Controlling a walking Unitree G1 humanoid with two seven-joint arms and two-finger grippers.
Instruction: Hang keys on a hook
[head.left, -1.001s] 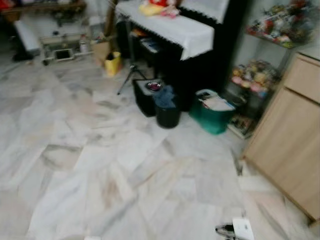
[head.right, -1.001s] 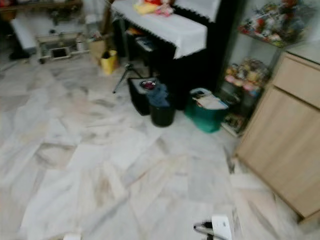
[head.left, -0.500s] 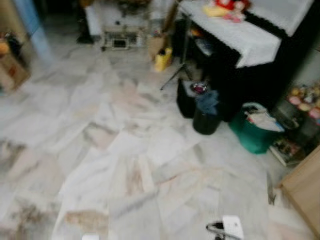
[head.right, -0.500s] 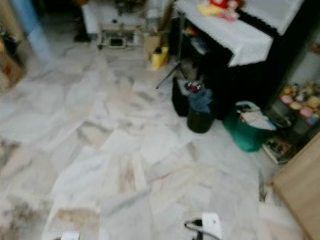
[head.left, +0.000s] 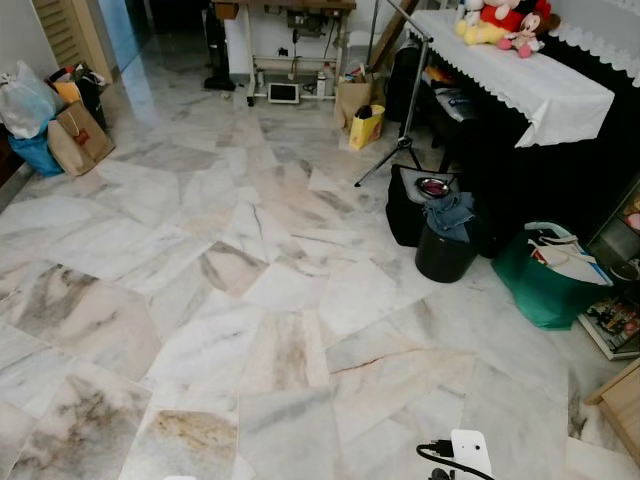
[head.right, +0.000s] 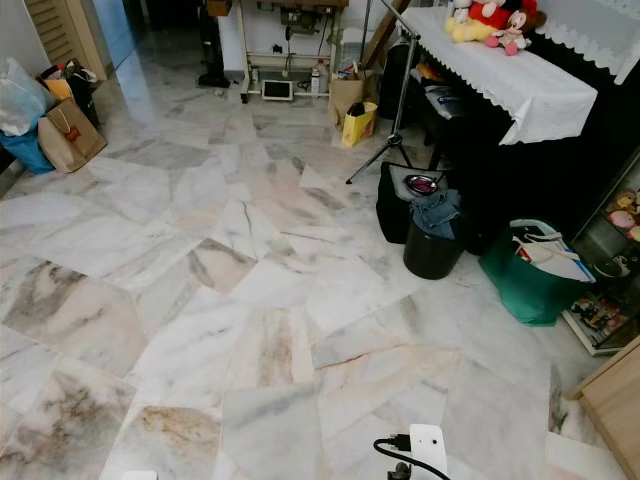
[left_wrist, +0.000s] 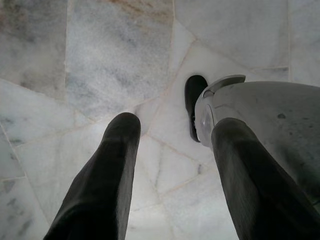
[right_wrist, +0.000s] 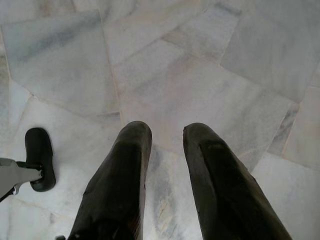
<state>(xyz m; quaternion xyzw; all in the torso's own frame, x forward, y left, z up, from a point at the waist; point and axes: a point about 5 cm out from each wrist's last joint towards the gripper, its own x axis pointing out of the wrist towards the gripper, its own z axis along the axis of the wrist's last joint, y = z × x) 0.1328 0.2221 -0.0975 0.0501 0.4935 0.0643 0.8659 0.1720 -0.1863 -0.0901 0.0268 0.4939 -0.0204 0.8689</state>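
Note:
My left gripper (left_wrist: 175, 125) hangs over the marble floor (head.left: 250, 300), open, with bare tiles between its two black fingers (left_wrist: 107, 175). Beside it in the left wrist view are my grey leg and a black foot (left_wrist: 194, 97). My right gripper (right_wrist: 167, 129) also points down at the floor and is open with a narrower gap, holding nothing. A black foot (right_wrist: 40, 165) rests on the tiles near it.
A black piano under a white lace cloth (head.left: 520, 80) with plush toys (head.left: 495, 20) stands at the right. In front of it are a black bin (head.left: 445, 250), a green bag (head.left: 545, 285), a tripod (head.left: 400, 140) and a yellow bag (head.left: 366, 125). Bags (head.left: 60, 130) lie far left. A wooden cabinet corner (head.left: 620, 410) is at the lower right.
The camera has swung to the left and the picture has sharpened. The wooden cabinet has slid to the right edge, and the bags at the far left have come into view.

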